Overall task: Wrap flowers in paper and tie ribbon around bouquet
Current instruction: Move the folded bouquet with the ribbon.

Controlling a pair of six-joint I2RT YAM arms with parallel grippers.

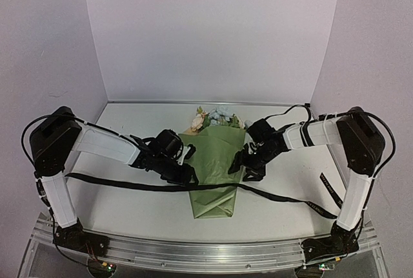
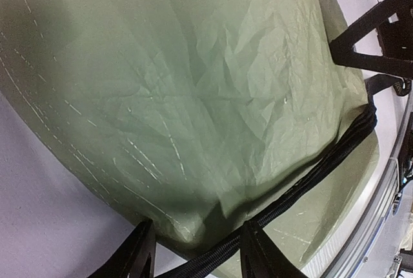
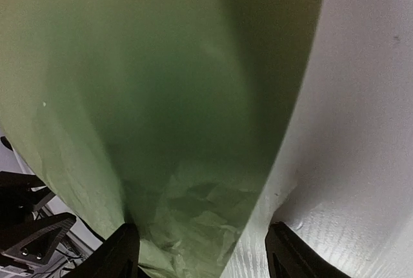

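Observation:
The bouquet lies in the middle of the table, a cone of sage green paper (image 1: 216, 155) with the flowers (image 1: 210, 119) showing at its far, wide end. The black ribbon (image 1: 129, 183) runs left to right across the cone's narrow part. My left gripper (image 1: 188, 176) is at the cone's left edge. In its wrist view the jaws (image 2: 197, 255) stand open around the paper's (image 2: 193, 97) edge, with the ribbon (image 2: 310, 181) passing between them against the right finger (image 2: 258, 255). My right gripper (image 1: 240, 167) is at the cone's right edge, open (image 3: 206, 252), straddling the paper's (image 3: 161, 97) edge.
The ribbon's right end (image 1: 326, 194) trails toward the right arm's base. An aluminium rail (image 1: 206, 252) lines the table's near edge. White walls close in the back and both sides. The right gripper's black fingers (image 2: 374, 39) show in the left wrist view.

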